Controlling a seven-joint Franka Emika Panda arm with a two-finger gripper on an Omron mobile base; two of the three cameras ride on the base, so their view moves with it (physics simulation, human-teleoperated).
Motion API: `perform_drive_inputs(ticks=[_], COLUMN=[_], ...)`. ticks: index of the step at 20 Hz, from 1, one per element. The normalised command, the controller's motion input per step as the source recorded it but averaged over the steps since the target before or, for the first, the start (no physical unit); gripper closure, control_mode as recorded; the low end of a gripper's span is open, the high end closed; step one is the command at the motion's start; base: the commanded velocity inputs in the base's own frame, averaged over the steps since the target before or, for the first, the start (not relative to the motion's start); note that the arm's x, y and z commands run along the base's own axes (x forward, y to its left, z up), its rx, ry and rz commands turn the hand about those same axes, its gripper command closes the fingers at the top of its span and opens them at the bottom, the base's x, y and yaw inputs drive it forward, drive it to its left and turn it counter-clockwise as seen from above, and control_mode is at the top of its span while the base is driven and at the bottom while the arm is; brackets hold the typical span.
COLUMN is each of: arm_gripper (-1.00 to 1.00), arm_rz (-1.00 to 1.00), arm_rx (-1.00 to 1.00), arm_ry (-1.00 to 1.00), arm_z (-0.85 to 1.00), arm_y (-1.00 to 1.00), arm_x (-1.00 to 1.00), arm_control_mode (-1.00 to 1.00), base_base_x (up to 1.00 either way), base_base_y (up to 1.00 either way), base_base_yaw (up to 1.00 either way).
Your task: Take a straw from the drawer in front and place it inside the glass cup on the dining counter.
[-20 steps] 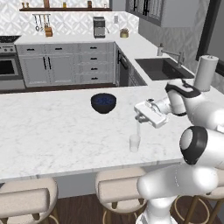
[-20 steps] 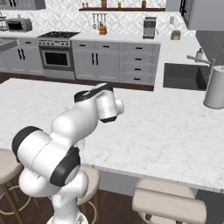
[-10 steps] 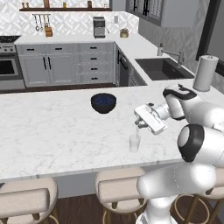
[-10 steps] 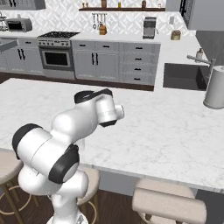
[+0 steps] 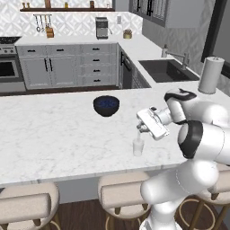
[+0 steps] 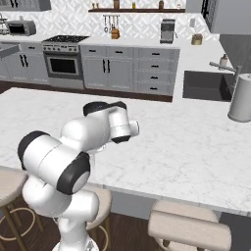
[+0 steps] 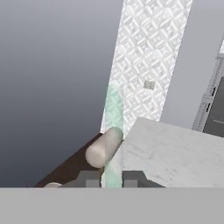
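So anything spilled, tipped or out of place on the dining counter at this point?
Nothing stands out. The glass cup stands upright on the dining counter, the dark bowl sits upright beyond it, and the gripper holds the straw just above the cup.

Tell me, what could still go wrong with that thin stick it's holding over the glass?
The gripper, shut on the straw, hangs just above the cup. If the straw isn't centred, it might catch the rim and tip the small cup. The cup also stands near the counter edge, so a nudge could push it off. The straw is taller than the cup, so it may topple out once released.
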Motion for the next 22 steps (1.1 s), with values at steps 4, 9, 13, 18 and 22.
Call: perform_drive_inputs(ticks=[4,9,13,18,22], arm_gripper=[1.0,1.0,1.0,1.0,1.0], arm_rz=[0.0,0.0,0.0,0.0,0.0], arm_rx=[0.04,0.01,0.0,0.0,0.0], arm_ry=[0.0,0.0,0.0,0.0,0.0], arm_z=[-0.18,-0.25,-0.26,-0.24,-0.23], arm_y=[-0.01,-0.05,-0.09,-0.05,0.0], arm_x=[0.2,0.12,0.08,0.09,0.03], arm_control_mode=[-1.0,-1.0,-1.0,-1.0,-1.0], base_base_x=[0.0,0.0,0.0,0.0,0.0], base_base_y=[0.0,0.0,0.0,0.0,0.0], base_base_yaw=[0.0,0.0,0.0,0.0,0.0])
